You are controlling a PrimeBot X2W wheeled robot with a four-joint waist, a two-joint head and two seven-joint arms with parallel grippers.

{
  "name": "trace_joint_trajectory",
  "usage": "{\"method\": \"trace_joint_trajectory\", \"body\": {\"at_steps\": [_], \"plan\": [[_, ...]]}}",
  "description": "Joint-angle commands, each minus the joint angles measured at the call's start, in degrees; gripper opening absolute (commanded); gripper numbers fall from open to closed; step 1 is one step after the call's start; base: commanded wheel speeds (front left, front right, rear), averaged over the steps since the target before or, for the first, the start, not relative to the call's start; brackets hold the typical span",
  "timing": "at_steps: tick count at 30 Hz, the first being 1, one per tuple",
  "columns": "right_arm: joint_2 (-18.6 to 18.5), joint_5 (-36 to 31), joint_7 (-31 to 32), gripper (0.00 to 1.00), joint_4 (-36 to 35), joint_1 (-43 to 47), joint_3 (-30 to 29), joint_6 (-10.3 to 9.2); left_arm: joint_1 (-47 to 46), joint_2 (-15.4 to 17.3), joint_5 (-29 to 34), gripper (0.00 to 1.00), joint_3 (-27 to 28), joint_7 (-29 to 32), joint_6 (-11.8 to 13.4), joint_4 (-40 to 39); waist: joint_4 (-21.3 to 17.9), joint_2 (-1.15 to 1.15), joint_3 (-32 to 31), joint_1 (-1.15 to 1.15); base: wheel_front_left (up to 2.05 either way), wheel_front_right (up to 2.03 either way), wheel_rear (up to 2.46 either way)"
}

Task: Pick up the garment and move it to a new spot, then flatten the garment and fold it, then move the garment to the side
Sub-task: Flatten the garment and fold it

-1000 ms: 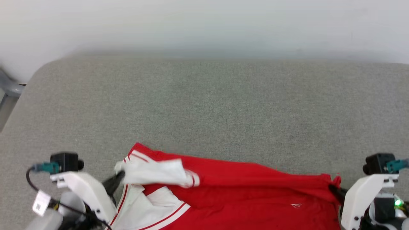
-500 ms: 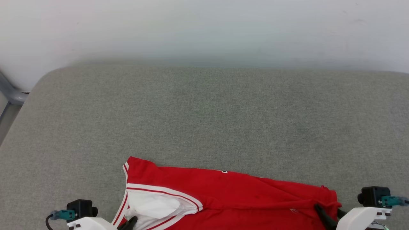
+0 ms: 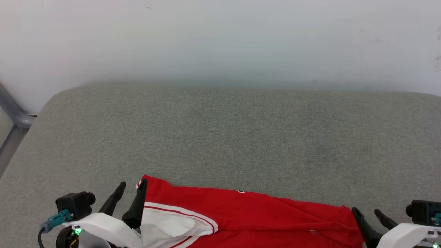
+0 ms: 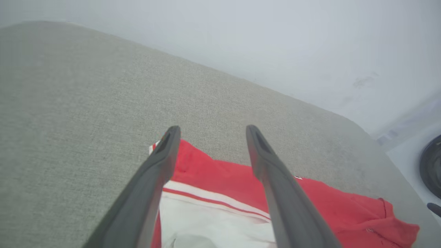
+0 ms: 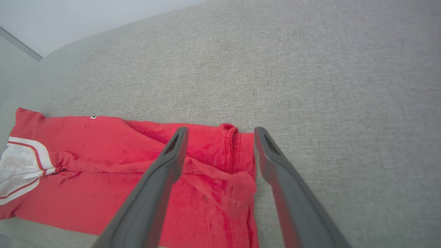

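Garment (image 3: pixel 262 217) lay along the near edge of the grey cloth-covered surface (image 3: pixel 220 137), close in front of the robot, and the surface ran on beyond it to a pale wall (image 3: pixel 220 41). It formed a long red band, roughly flat but ridged and wrinkled. A white sleeve (image 3: pixel 172 227) with striped edging lay at the robot's left end and a stitched hem (image 5: pixel 234 148) at the right.

The left gripper (image 3: pixel 132 184) stood at the sleeve end, its jaws spread wide and holding nothing. One finger crossed the red corner, though whether it touched could not be told. The right gripper (image 3: pixel 366 210) stood at the hem end, its jaws likewise apart and empty, straddling the hem corner in its wrist view.

The jersey looked light, soft and limp. It would probably sag from any hold and bunch if dragged over the cloth, but it seemed in no danger of damage. The stitched edges, meaning the striped band and the hem, seemed the firmest places to pinch. Two matching corners taken together would likely let it hang evenly.
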Motion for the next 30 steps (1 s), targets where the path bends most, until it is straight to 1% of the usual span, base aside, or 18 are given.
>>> {"method": "trace_joint_trajectory", "body": {"at_steps": [1,3,6,10,11,13,17,21,28,30], "plan": [[-0.5,-0.4,1.9,1.0,-1.2,0.6,-1.3,-0.02,-1.4,0.1,2.5,1.0,0.2,-1.9,0.9,-1.0,-0.1,0.0,-0.2,0.01,0.0,0.0,0.0],[-0.8,-0.7,4.6,1.0,-2.0,0.6,-2.8,-0.02,-1.8,0.3,5.7,1.0,0.3,-3.4,1.8,-1.5,-0.2,0.0,-0.3,0.01,0.0,0.0,0.0],[-1.3,-1.4,9.4,1.0,-3.0,0.7,-5.1,-0.02,-2.5,-0.7,11.1,1.0,0.4,-4.7,3.3,-2.8,0.1,0.0,-0.3,0.01,0.0,0.0,0.0],[-2.2,-2.0,14.7,1.0,-4.4,1.9,-6.3,-0.02,-2.9,-2.9,17.6,1.0,1.6,-5.1,4.1,-4.0,1.1,0.0,0.4,0.01,0.0,0.0,0.0],[-2.2,-2.0,14.7,1.0,-4.4,1.9,-6.3,-0.02,-2.9,-2.9,17.6,1.0,1.6,-5.1,4.1,-4.0,1.1,0.0,0.4,0.01,0.0,0.0,0.0],[-2.4,-1.9,16.9,1.0,-5.0,2.1,-6.7,-0.02,-2.6,-3.9,21.0,1.0,2.6,-5.1,4.3,-4.6,1.6,0.0,1.4,0.01,0.0,0.0,0.0],[-1.4,-1.7,19.3,1.0,-5.6,1.0,-6.7,-0.02,-2.1,-5.9,25.9,1.0,4.7,-5.2,3.1,-5.5,2.6,0.0,3.9,0.01,0.0,0.0,0.0],[-0.6,-1.3,20.8,1.0,-4.0,-1.0,-5.5,-0.02,-2.6,-7.5,29.0,1.0,6.3,-5.2,1.2,-5.2,3.4,0.0,6.4,0.01,0.0,0.0,0.0],[0.6,0.1,23.4,1.0,1.9,-2.7,-1.4,-0.02,-3.2,-9.9,32.0,1.0,8.2,-5.2,-2.2,-3.7,3.8,0.0,8.9,0.01,0.0,0.0,0.0],[1.3,0.7,25.1,1.0,4.0,-2.5,0.0,-0.01,-3.2,-10.4,32.6,1.0,8.4,-5.2,-2.9,-3.2,3.7,0.0,9.1,0.01,0.0,0.0,0.0]]}}
